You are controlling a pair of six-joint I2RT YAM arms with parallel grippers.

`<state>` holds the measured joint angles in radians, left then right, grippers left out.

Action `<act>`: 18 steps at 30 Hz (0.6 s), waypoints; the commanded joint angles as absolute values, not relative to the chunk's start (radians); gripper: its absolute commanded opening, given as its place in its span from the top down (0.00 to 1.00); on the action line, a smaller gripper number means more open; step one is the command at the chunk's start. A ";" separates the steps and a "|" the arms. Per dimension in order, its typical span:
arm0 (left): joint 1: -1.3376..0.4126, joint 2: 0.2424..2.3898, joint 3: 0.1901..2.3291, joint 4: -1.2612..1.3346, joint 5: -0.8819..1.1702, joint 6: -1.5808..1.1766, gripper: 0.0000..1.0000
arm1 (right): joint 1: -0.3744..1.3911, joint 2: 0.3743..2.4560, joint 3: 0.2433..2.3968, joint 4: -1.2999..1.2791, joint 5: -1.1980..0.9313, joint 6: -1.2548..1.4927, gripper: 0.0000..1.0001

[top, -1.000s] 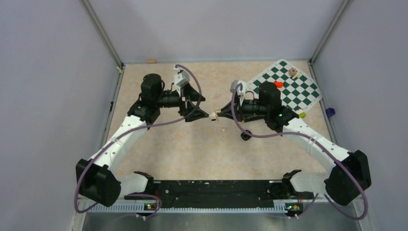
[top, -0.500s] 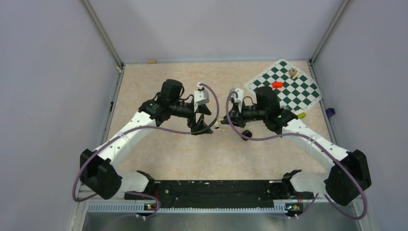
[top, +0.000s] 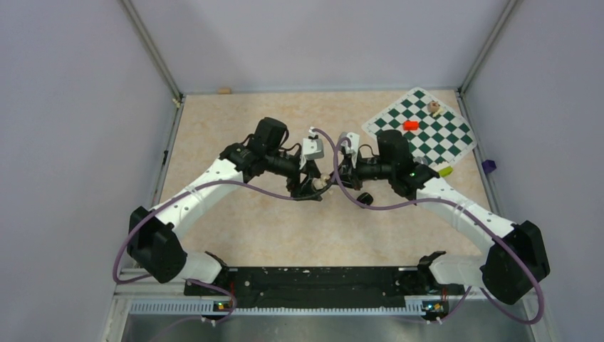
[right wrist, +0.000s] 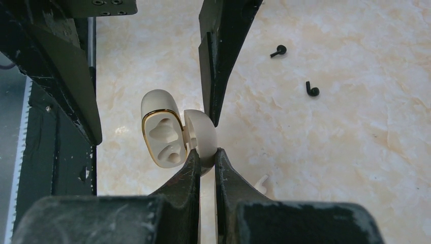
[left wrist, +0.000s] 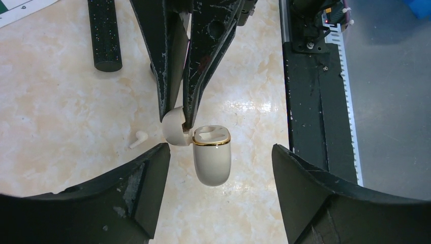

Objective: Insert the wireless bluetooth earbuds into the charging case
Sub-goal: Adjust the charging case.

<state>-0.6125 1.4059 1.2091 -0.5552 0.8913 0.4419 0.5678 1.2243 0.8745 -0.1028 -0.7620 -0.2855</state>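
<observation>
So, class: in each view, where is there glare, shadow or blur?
Left wrist: glare patch on the table near the cream case, which is sharp. Right wrist: case crisp in the right gripper. Top external: flat, even light; case too small to make out.

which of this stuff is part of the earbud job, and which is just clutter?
Job:
- open cream charging case, its lid pinched in the right gripper
- left gripper, open either side of its body
- cream earbud and two black earbuds, lying loose

Clutter:
- black cylinder
- chessboard mat
- red piece on it
</observation>
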 commanded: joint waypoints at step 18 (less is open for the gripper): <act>-0.632 1.425 1.239 -0.583 0.891 0.472 0.49 | 0.583 1.194 0.863 -0.021 -0.753 -0.258 1.00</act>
